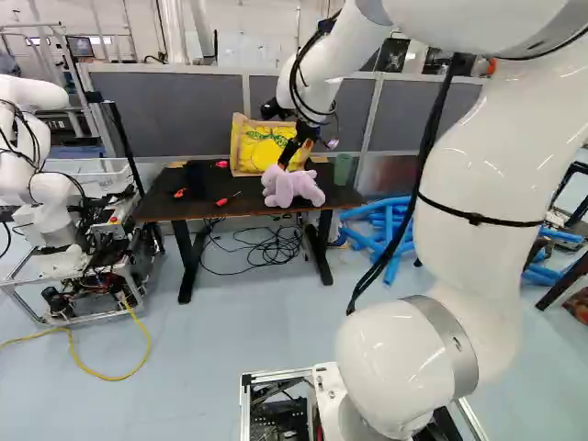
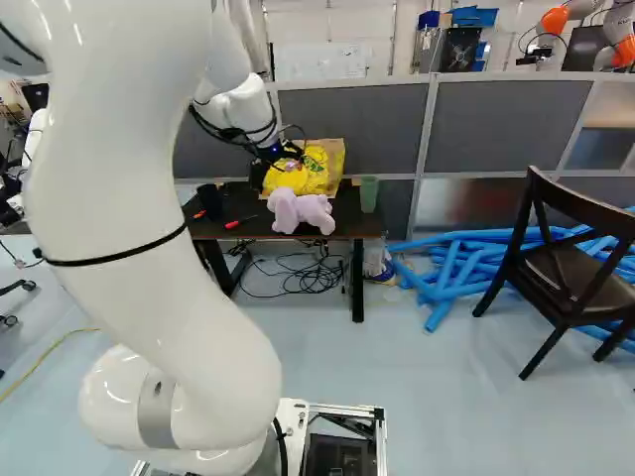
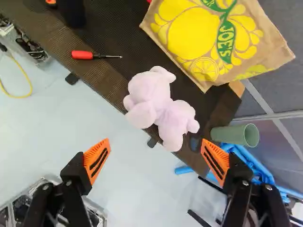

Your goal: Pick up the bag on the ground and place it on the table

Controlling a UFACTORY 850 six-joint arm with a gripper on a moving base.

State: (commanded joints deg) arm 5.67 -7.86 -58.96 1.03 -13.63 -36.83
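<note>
As the bag [image 1: 266, 145] stands at the back edge of the tabletop [image 3: 113, 78] near its right corner, the jaws [image 3: 155, 142], spread wide and empty, should retreat slowly, clear of the plush toy [image 3: 150, 90]

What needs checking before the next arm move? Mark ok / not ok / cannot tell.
1. Bag on the table: ok, at its rear.
2. Fingers open, nothing gripped: ok.
3. View ahead of the fingers free of obstacles: not ok, purple plush toy there.
4. Plush toy well back from the table edge: not ok, it's right at the front edge.
5. Green cup upright: ok.
6. Bag stable if bumped: cannot tell.
</note>
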